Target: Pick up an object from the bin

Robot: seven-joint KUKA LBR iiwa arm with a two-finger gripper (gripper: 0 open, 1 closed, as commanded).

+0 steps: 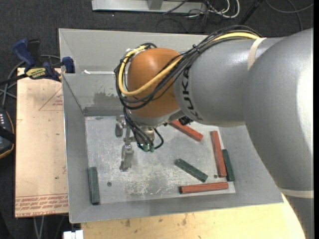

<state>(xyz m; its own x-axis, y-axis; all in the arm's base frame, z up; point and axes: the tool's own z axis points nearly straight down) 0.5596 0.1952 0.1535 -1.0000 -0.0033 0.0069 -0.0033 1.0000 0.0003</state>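
Arm loomed over the bin, gripper low at left-centre.
Gripper over bare floor, apparently poised to descend (open or closed: couldn't tell); nearest candidates were the dark green bar by the left wall and another green bar mid-bin.

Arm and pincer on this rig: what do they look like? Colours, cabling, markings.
The arm is thick, rounded and silver-grey, with black KUKA lettering on the link nearest the wrist. A glossy orange dome cover caps the wrist. Black and yellow cables run along the arm and loop over the dome. Below hangs a slim grey metal pincer, with a small green wire beside its mount.
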